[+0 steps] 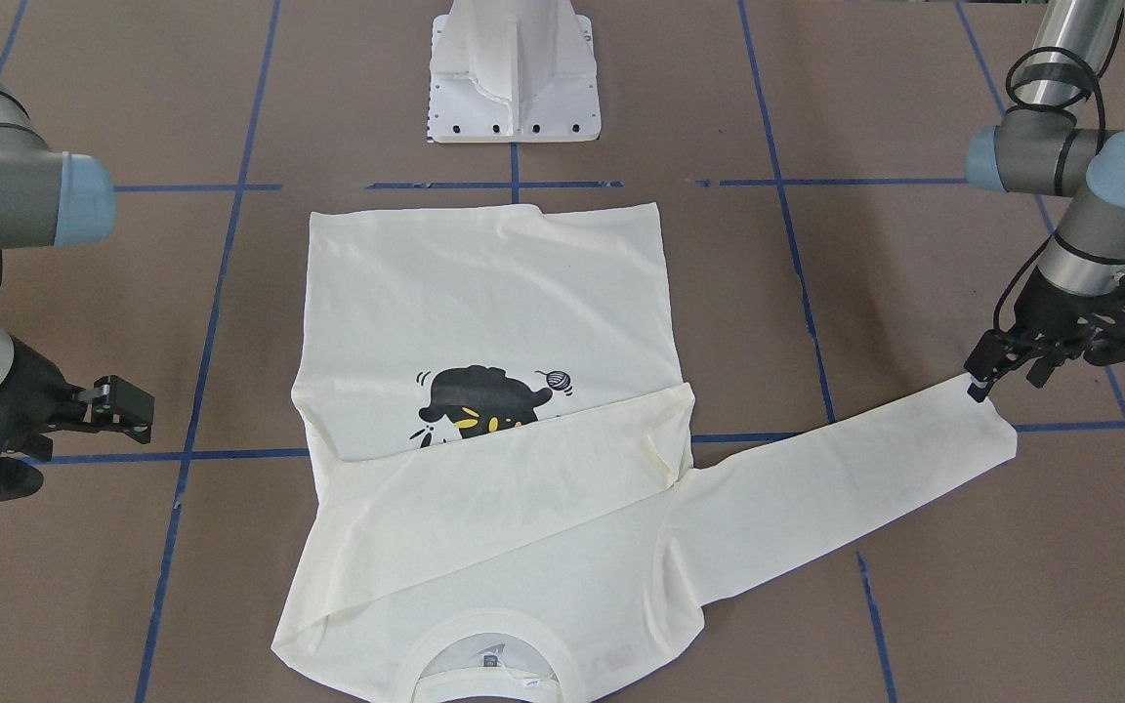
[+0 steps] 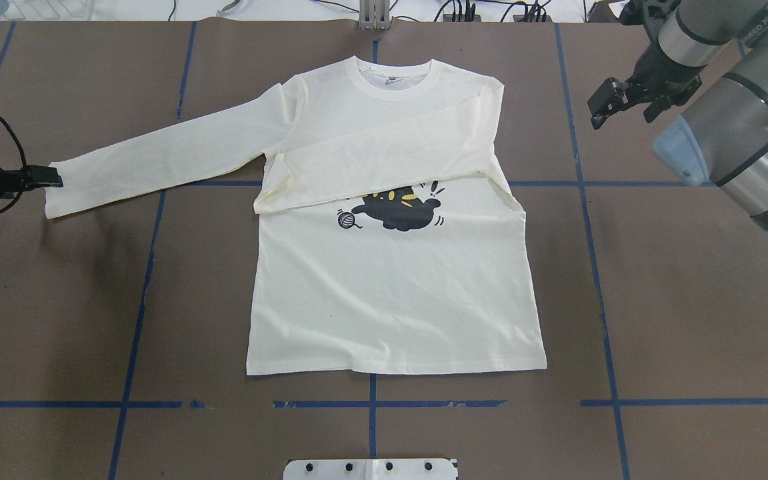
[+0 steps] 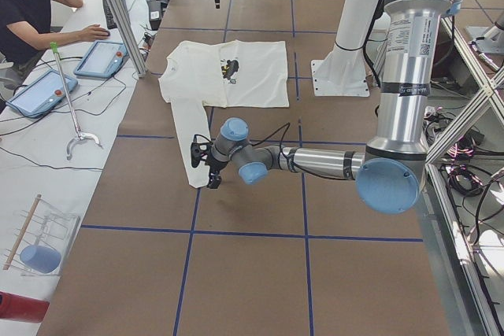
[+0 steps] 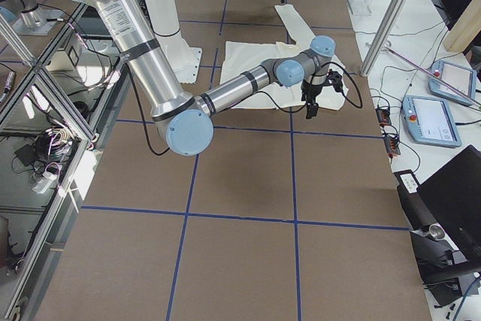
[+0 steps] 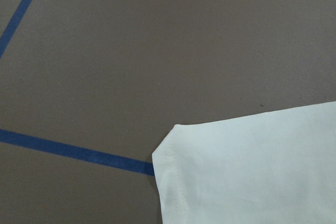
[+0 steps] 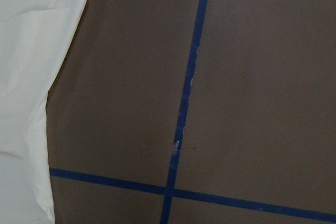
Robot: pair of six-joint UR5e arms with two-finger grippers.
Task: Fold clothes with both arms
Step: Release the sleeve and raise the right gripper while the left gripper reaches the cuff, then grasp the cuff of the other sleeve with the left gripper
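Finds T-shirt (image 2: 391,300) flat mid-table, print up (one sleeve (image 2: 384,160) across chest); left gripper (image 2: 44,177) at outstretched left cuff (image 2: 64,193), right gripper (image 1: 128,402) far right, off cloth, seemingly empty. Both jaws open.

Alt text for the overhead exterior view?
A cream long-sleeved T-shirt lies print-up on the brown table, one sleeve folded across its chest, the other stretched out to the left gripper at its cuff. The right gripper is clear of it.
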